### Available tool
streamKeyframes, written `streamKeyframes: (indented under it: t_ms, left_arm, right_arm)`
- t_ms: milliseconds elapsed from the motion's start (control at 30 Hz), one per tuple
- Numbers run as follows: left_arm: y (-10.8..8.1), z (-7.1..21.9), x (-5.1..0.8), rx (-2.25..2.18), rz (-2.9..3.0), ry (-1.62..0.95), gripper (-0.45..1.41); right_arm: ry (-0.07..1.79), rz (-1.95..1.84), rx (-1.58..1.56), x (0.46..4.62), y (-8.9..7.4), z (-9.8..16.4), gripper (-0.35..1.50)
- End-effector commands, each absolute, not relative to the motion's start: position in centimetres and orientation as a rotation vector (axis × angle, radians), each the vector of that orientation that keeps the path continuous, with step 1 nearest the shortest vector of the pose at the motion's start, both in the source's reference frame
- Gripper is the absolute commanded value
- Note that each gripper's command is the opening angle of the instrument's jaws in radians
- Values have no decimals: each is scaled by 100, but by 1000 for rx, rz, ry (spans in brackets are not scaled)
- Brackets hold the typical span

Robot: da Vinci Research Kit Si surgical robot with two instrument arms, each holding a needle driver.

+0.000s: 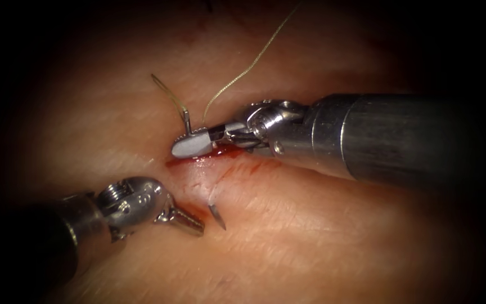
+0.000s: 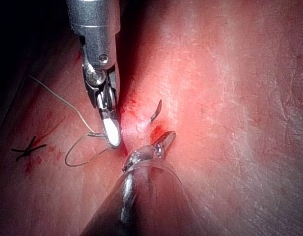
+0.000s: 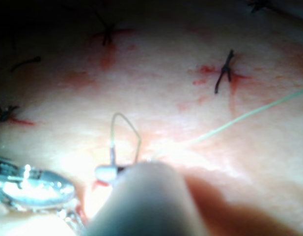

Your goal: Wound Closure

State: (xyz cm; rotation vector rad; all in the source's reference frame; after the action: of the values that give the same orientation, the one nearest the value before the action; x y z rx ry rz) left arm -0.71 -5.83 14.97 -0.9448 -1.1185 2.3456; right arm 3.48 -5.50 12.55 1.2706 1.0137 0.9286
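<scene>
The needle (image 1: 217, 215) sits in the tissue (image 1: 322, 236), its body buried under the cut (image 1: 220, 163). Its sharp tip stands out of the surface below the cut, pointing down and slightly right in the endoscope view; its tail end rises above the cut. The right tool (image 1: 189, 145) has its jaws pinching that tail end, where the thread (image 1: 243, 73) joins. The left tool (image 1: 184, 219) lies just left of the tip, its jaws pressed together and holding nothing. Red fluid (image 1: 237, 157) lines the cut.
</scene>
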Motion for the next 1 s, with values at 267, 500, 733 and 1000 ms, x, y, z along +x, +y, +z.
streamKeyframes:
  t_ms: [267, 500, 733, 1000]
  left_arm:
    - [-581, 1504, -75, -946, 2346, -1119, -21]
    - [-578, 1499, -75, -965, 2353, -1094, -25]
    - [-580, 1492, -83, -1064, 2428, -985, -21]
    - [-586, 1483, -95, -1118, 2464, -869, 15]
  right_arm:
    - [1045, 957, 1200, 353, -538, 1262, -35]
    - [1207, 934, 828, 346, -523, 1275, 126]
    - [1241, 942, 665, 339, -520, 1275, 133]
    - [1240, 884, 725, 321, -509, 1263, 130]
